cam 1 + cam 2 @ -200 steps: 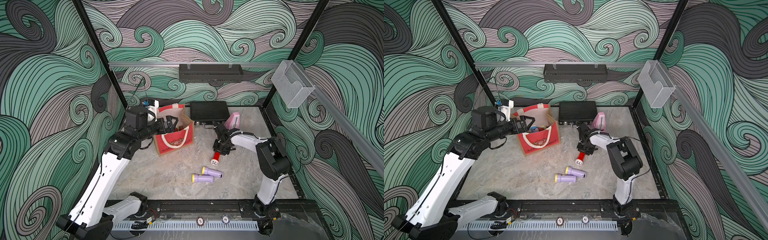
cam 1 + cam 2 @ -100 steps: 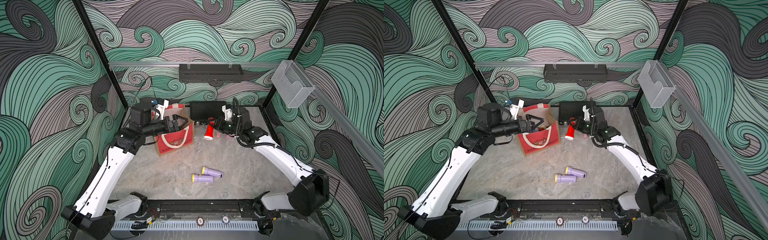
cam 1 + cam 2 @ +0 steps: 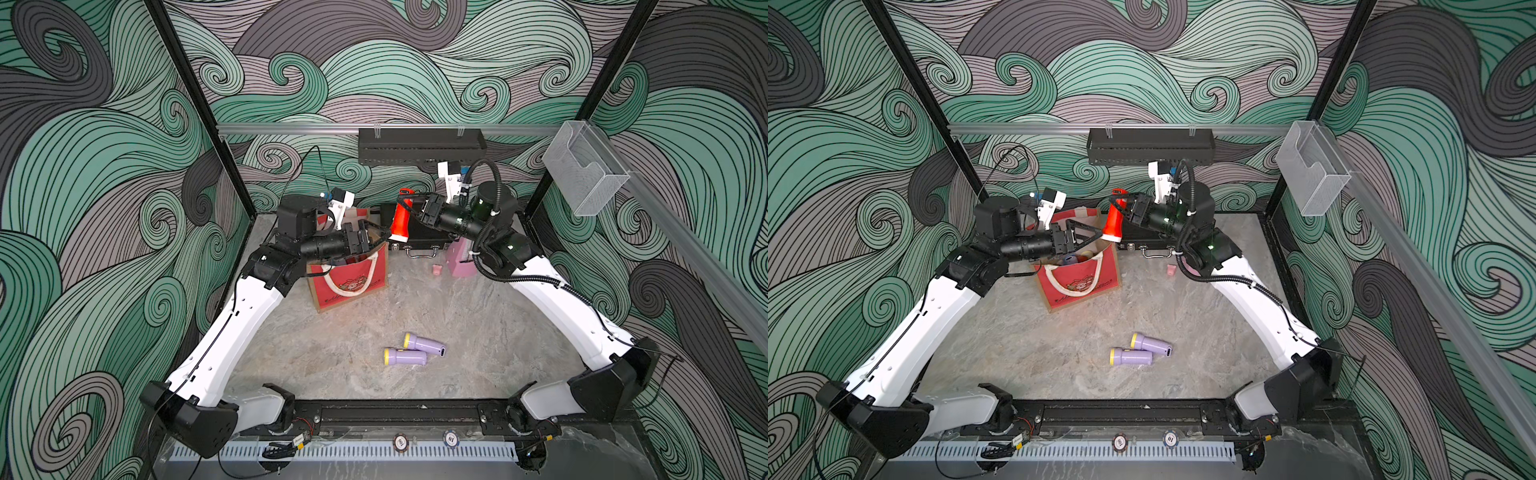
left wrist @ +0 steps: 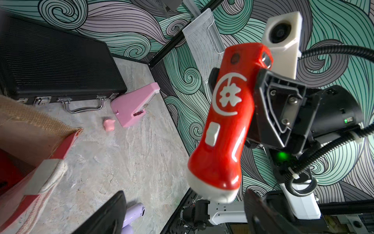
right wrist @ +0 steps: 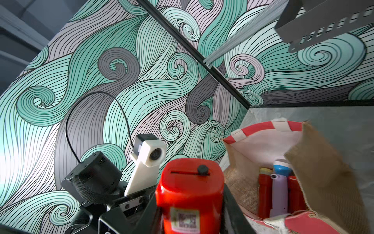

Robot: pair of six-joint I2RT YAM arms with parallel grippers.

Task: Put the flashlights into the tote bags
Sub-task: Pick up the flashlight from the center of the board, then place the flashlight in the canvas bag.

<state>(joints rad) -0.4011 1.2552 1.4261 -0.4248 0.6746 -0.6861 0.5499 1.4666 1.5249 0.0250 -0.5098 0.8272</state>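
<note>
- Right hand (image 3: 1126, 207) — clamped on red flashlight (image 3: 1113, 222), aloft just beside the tote bag (image 3: 1079, 286) rim.
- Left hand (image 3: 1090, 237) — spread wide across the bag mouth.
- Behind: black case (image 4: 56, 64), pink metronome (image 4: 133, 105).

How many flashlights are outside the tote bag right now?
3. Red flashlight in the right gripper, raised beside the tote bag; two lilac flashlights side by side on the table. Others may be hidden.

Setting: enclosed robot test cell, lab.
Walls: wave-print panels (image 3: 374, 75) in black frame posts (image 3: 197, 97).
Floor: marble-look tabletop (image 3: 457, 332).
Rig: two white arms (image 3: 232, 332) on front rail (image 3: 399, 415).
</note>
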